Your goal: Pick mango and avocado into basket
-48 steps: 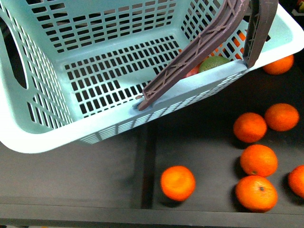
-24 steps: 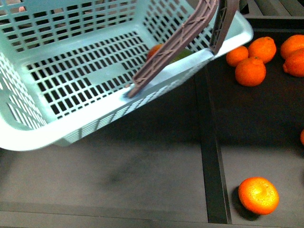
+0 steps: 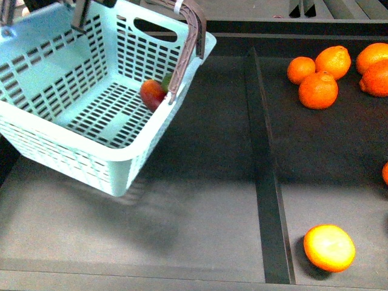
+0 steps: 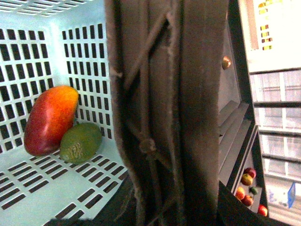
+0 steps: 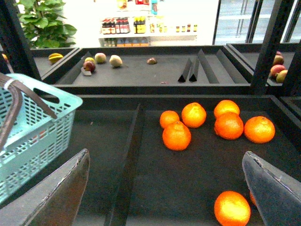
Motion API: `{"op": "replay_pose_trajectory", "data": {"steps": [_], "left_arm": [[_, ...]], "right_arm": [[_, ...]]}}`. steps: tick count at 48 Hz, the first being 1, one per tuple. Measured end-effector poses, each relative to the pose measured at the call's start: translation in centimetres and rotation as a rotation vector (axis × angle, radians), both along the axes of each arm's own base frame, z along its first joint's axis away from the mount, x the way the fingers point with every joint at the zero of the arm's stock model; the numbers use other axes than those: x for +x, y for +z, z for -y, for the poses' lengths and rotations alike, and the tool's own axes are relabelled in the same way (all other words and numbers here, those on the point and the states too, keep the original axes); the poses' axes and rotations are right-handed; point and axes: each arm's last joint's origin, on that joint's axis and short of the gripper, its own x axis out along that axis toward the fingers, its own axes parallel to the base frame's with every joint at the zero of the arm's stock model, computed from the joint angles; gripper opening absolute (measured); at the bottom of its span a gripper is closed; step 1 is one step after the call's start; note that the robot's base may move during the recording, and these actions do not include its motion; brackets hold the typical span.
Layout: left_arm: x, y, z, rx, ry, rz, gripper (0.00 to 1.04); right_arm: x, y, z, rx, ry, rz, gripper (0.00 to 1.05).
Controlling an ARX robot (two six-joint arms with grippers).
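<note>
The turquoise basket hangs tilted at the upper left of the front view, above the dark shelf. Inside it, in its far right corner, the red-orange mango lies beside the green avocado. The left wrist view shows both close up, the mango touching the avocado on the slotted floor. My left gripper is shut on the basket's brown-grey handles, which fill that view and hide its fingers. My right gripper is open over the shelf, with nothing between its fingers.
Several oranges lie at the shelf's back right, and one orange near the front edge. A raised divider splits the shelf. In the right wrist view, the near orange sits by one finger; another shelf behind holds fruit.
The basket has moved away to the upper left and looks smaller. The mango and avocado stay in its corner. The front view has shifted along the shelf.
</note>
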Motion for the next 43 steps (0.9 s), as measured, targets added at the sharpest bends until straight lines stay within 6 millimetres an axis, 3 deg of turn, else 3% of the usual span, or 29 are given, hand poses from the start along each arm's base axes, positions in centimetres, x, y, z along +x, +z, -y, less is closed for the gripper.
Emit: {"op": "replay_pose_trajectory", "data": {"steps": [5, 19, 29, 38, 43], "left_arm": [[0.9, -2.3, 0.2, -0.11, 0.073, -0.033, 0.16], [0.2, -3.3, -0.1, -0.171, 0.119, -0.064, 0.16], [-1.5, -4.4, -1.0, -0.197, 0.178, -0.097, 0.56], [-3.6, -1.5, -2.6, -0.201, 0.222, -0.031, 0.96], [-5.4, -0.4, -3.8, -0.17, 0.251, -0.019, 0.96]], "right_arm": [[0.0, 0.0, 0.0, 0.0, 0.0, 0.0, 0.96], [0.0, 0.0, 0.0, 0.0, 0.0, 0.0, 0.96], [0.0, 0.0, 0.0, 0.0, 0.0, 0.0, 0.96], [0.0, 0.0, 0.0, 0.0, 0.0, 0.0, 0.96], [0.0, 0.0, 0.0, 0.0, 0.0, 0.0, 0.96]]}}
